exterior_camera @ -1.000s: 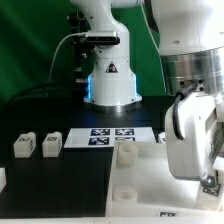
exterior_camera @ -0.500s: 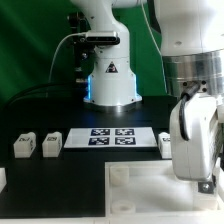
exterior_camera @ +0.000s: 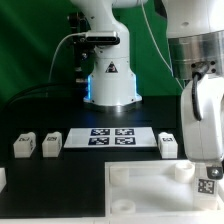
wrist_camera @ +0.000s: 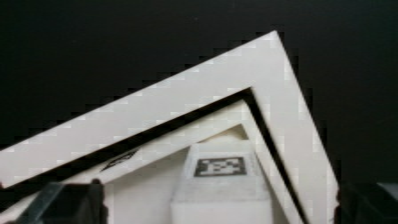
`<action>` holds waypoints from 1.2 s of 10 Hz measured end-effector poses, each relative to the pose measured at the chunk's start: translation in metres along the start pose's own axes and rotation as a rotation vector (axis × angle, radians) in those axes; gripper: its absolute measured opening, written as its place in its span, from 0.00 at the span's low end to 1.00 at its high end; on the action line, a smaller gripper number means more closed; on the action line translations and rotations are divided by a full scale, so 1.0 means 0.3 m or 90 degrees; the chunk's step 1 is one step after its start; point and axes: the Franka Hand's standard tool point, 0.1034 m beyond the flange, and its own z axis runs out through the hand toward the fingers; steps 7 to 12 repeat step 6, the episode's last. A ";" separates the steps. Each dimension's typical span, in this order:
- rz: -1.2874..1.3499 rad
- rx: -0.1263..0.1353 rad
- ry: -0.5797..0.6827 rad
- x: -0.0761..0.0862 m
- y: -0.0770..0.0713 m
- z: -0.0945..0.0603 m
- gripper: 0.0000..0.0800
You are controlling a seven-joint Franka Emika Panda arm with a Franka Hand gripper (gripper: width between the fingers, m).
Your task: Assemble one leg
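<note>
Three legs, small white blocks with marker tags, stand on the black table: two at the exterior view's left [exterior_camera: 22,146] [exterior_camera: 49,144] and one right of the marker board [exterior_camera: 168,145]. The large white panel [exterior_camera: 150,185] with round corner sockets lies at the front. My gripper [exterior_camera: 207,183] is at the panel's right end, low down, with a tag showing under the hand. In the wrist view the panel [wrist_camera: 160,110] runs away from the gripper [wrist_camera: 217,210] to a corner, where a white leg with a tag stands between the dark fingers [wrist_camera: 80,205].
The marker board [exterior_camera: 112,138] lies flat behind the panel, in front of the robot's base [exterior_camera: 110,85]. A white piece [exterior_camera: 2,178] is cut off at the exterior view's left edge. A white frame's bar lies just below the panel.
The hand has swung toward the exterior view's right while its tip rose a little. The panel's far edge has drawn back from the marker board toward the front.
</note>
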 end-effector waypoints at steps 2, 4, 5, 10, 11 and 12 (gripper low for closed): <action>-0.001 0.000 0.001 -0.001 0.001 0.004 0.81; -0.001 0.000 0.001 0.000 0.002 0.006 0.81; -0.001 0.000 0.001 0.000 0.002 0.007 0.81; -0.001 -0.001 0.001 0.001 0.002 0.007 0.81; -0.001 -0.001 0.001 0.001 0.002 0.007 0.81; -0.001 -0.001 0.001 0.001 0.002 0.007 0.81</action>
